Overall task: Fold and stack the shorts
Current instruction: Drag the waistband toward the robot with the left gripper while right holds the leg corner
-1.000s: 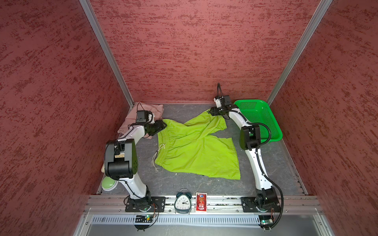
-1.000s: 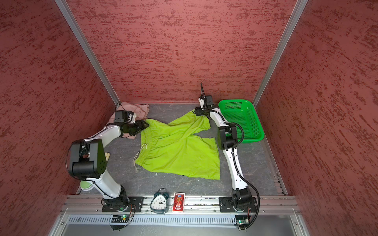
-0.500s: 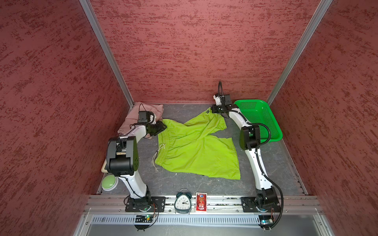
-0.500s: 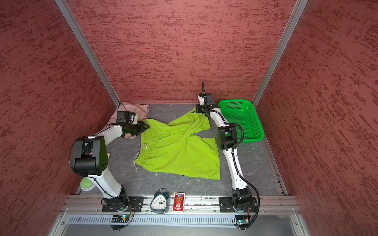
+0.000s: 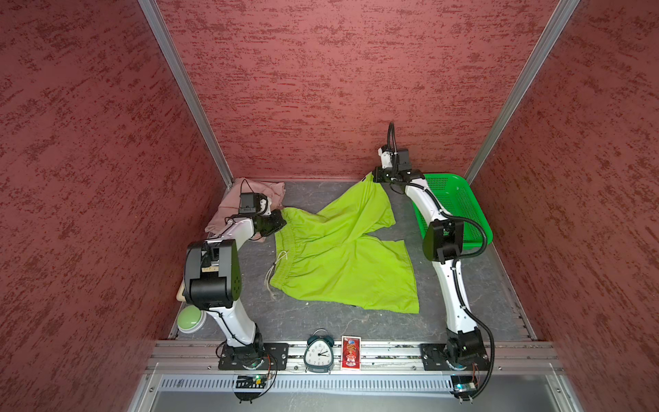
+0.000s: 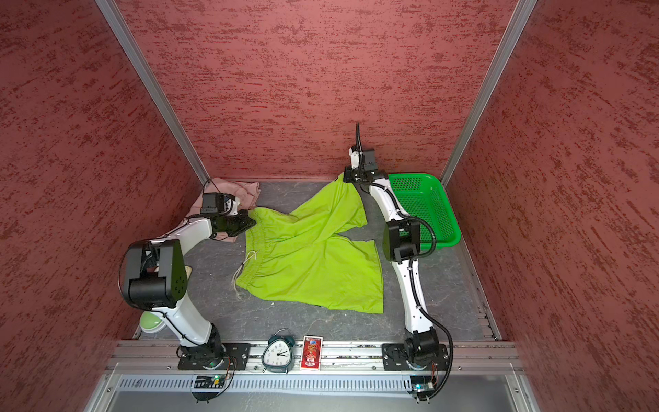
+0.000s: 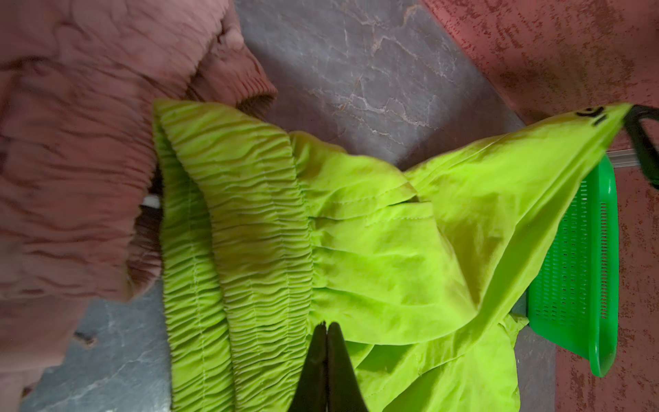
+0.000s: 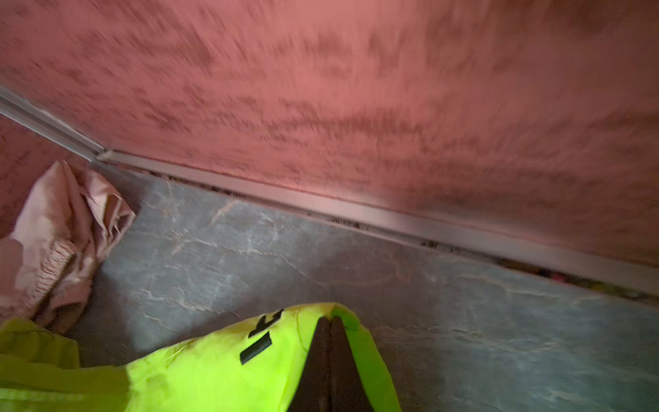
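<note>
Item: lime shorts (image 5: 342,257), spread across the worktop (image 5: 321,321), far leg held up toward the far wall. Grips: left tool (image 7: 326,326) clamped shut on the far waistband corner; right tool (image 8: 330,321) pinched shut on the far leg's hem corner, beside the basket (image 5: 442,176). Also present: pink shorts (image 5: 271,189), crumpled far left, touching the waistband. Handling advice: raise both corners level, keep that edge taut, fold toward the near edge, matching hems.

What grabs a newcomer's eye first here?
A pair of thin lime green fabric shorts sprawls mid-floor, its waistband pinched by the left hand and a leg corner by the right hand near the back wall. Crumpled dusty pink shorts sit back left; a bright green perforated plastic basket back right.
</note>
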Available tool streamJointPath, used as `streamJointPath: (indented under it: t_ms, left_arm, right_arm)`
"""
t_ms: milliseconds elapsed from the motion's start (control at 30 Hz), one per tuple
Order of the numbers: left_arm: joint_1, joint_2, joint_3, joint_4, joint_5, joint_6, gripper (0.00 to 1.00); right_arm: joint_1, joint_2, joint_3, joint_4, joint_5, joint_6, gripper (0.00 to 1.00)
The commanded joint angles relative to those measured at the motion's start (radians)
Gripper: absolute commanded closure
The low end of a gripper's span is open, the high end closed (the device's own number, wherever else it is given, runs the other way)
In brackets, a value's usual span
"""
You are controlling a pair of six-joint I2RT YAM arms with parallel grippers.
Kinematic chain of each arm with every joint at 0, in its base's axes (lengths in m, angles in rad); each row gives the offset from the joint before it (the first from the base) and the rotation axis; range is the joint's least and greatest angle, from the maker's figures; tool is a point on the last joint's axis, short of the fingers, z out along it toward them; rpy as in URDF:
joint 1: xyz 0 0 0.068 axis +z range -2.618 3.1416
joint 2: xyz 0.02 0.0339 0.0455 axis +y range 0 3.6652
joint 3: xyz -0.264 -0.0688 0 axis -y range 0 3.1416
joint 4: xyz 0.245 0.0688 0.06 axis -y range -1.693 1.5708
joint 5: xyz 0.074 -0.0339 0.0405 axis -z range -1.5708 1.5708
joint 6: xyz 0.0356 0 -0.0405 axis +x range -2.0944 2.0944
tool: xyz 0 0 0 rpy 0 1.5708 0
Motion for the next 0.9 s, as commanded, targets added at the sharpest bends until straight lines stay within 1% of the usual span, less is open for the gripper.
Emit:
streamJointPath:
  t_ms: [0, 100, 200, 400, 433, 467, 500, 533, 567, 600, 633, 667, 733, 800, 867]
  left_arm:
    - [0.015, -0.061, 0.013, -0.002, -0.018, 0.028, 1.0]
    - [0.021, -0.07, 0.01, -0.003, -0.024, 0.028, 1.0]
    - [0.024, -0.067, 0.006, -0.004, -0.024, 0.027, 1.0]
    - [0.024, -0.057, -0.009, 0.003, -0.018, 0.022, 1.0]
    - [0.024, -0.058, -0.011, 0.001, -0.014, 0.019, 0.94]
    - [0.023, -0.064, -0.014, -0.002, -0.008, 0.016, 0.73]
    - [0.023, -0.072, -0.021, -0.004, -0.004, 0.01, 0.46]
    - [0.022, -0.083, -0.027, -0.009, -0.003, 0.005, 0.23]
    - [0.019, -0.1, -0.035, -0.021, -0.007, -0.001, 0.06]
    - [0.014, -0.122, -0.045, -0.031, -0.012, -0.007, 0.0]
    - [0.008, -0.143, -0.056, -0.037, -0.019, -0.016, 0.01]
    - [-0.004, -0.169, -0.068, -0.051, -0.027, -0.03, 0.01]
    - [-0.038, -0.215, -0.078, -0.105, -0.057, -0.042, 0.0]
    - [-0.104, -0.268, -0.089, -0.177, -0.122, -0.041, 0.01]
    - [-0.19, -0.325, -0.114, -0.249, -0.186, -0.047, 0.0]
  right_arm:
    - [0.002, -0.129, 0.028, 0.028, 0.052, -0.009, 1.0]
    - [0.002, -0.132, 0.036, 0.044, 0.067, -0.018, 1.0]
    - [-0.001, -0.087, 0.055, 0.024, 0.094, -0.025, 1.0]
    - [-0.001, 0.023, 0.055, 0.037, 0.064, 0.018, 1.0]
    - [-0.001, 0.036, 0.055, 0.046, 0.066, 0.023, 0.95]
    - [-0.001, 0.048, 0.058, 0.056, 0.068, 0.024, 0.83]
    - [-0.001, 0.057, 0.062, 0.06, 0.07, 0.026, 0.63]
    - [-0.001, 0.059, 0.066, 0.061, 0.066, 0.025, 0.48]
    - [-0.001, 0.057, 0.071, 0.057, 0.062, 0.019, 0.36]
    - [0.0, 0.048, 0.071, 0.048, 0.063, 0.015, 0.27]
    - [-0.001, 0.035, 0.071, 0.038, 0.065, 0.009, 0.21]
    - [-0.001, 0.017, 0.068, 0.02, 0.065, -0.004, 0.17]
    - [0.001, -0.03, 0.048, -0.033, 0.068, -0.022, 0.13]
    - [0.005, -0.102, -0.02, -0.09, 0.077, -0.035, 0.1]
    - [0.018, -0.221, -0.186, -0.116, 0.1, -0.044, 0.08]
